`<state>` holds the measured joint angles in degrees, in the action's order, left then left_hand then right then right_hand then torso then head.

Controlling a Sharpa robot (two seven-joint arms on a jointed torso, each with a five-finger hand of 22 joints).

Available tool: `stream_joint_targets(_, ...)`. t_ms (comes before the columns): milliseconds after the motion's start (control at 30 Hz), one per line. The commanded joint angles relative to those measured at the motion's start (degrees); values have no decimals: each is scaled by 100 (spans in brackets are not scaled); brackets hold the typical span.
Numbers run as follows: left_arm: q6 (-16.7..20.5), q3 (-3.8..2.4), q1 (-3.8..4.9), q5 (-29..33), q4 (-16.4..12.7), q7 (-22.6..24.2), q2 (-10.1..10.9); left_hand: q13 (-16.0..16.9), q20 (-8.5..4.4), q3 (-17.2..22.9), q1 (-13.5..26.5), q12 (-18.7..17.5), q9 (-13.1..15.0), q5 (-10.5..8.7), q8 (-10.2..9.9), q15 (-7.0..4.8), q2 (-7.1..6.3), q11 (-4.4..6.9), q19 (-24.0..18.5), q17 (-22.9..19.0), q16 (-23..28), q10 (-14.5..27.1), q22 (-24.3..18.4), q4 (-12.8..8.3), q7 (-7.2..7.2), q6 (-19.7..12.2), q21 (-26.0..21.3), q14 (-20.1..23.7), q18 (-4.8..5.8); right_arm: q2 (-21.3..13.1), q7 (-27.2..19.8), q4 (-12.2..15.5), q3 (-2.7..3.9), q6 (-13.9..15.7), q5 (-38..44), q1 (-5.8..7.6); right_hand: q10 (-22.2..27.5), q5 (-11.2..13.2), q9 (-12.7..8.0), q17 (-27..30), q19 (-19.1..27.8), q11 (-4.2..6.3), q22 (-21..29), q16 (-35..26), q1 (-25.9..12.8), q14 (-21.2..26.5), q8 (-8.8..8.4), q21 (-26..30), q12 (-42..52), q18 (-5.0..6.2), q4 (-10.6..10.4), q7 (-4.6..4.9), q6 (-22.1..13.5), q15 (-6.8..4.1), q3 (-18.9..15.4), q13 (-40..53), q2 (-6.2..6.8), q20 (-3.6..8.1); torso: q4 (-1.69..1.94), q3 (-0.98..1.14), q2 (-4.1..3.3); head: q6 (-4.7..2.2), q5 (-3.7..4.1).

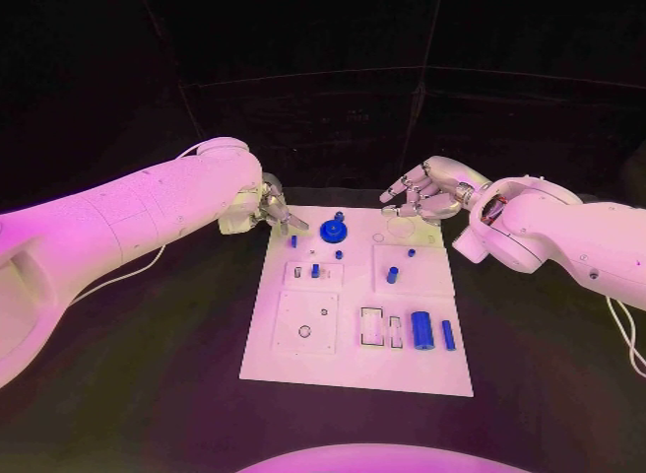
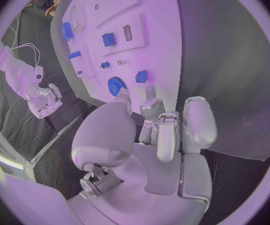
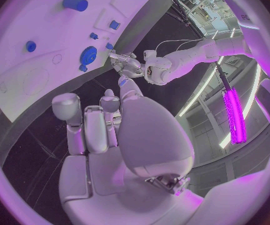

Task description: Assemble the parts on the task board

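Note:
The white task board (image 1: 355,370) lies in the middle of the black table. A blue gear (image 1: 335,234) sits near its far edge, with small blue pegs (image 1: 315,269) and a blue block (image 1: 393,275) below it. A blue cylinder (image 1: 421,330) and a thin blue bar (image 1: 448,334) lie at the near right. My left hand (image 1: 267,209) hovers at the board's far left corner, close to the gear (image 2: 115,85), fingers loosely bent and apart, holding nothing. My right hand (image 1: 425,192) hangs over the far right corner, fingers half bent, with nothing in it (image 3: 104,130).
The board has empty recesses: a square plate with a hole (image 1: 306,322) at the near left and rectangular slots (image 1: 371,326) beside the cylinder. A white cable (image 1: 628,340) trails from the right arm. Black table (image 1: 153,384) surrounds the board.

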<state>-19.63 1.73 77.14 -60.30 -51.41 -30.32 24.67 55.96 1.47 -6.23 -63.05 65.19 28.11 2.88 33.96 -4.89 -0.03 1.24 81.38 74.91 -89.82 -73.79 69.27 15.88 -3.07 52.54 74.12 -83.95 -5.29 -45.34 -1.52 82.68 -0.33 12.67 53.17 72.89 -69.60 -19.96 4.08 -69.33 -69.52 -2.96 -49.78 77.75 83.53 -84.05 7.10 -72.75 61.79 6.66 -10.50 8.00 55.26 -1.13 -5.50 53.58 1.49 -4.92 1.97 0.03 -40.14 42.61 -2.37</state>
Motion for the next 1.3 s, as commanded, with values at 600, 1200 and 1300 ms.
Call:
stream_joint_targets(600, -358, 21, -29, -47, 23, 11, -47, 2, -2, -70, -248, 15, -16, -18, -42, 15, 91, -6, 5, 1509, -18, 17, 21, -75, 10, 64, -21, -605, 55, 19, -52, -1, 3, -50, -3, 10, 39, -46, -3, -3, 50, -7, 7, -15, -52, -162, 31, 38, -18, 92, 7, 12, 2, -16, -15, 8, -18, -3, 2, 1, -1, 18, 5)
stream_joint_targets(1200, -251, 44, -38, -47, 29, 42, -58, 8, 1, -47, -415, 20, -25, -18, -62, 18, 291, -10, 4, 1509, -18, 12, 25, -132, 6, 81, -29, -605, 55, 27, -49, -5, 3, -50, -3, 10, 39, -46, -3, -3, 50, -7, 7, -15, -52, -162, 31, 38, -18, 92, 7, 12, 2, -16, -15, 8, -18, -3, 3, 2, 3, 55, 21)
stream_joint_targets(1300, -260, 45, -40, -47, 35, 48, -58, 7, 2, -47, -422, 19, -25, -18, -63, 19, 296, -9, 6, 1509, -18, 12, 30, -136, 6, 82, -25, -605, 56, 27, -48, -3, 3, -50, -3, 10, 39, -46, -3, -3, 50, -7, 7, -15, -52, -162, 31, 38, -18, 92, 7, 12, 2, -16, -15, 8, -18, -3, 0, 2, 3, 57, 22)
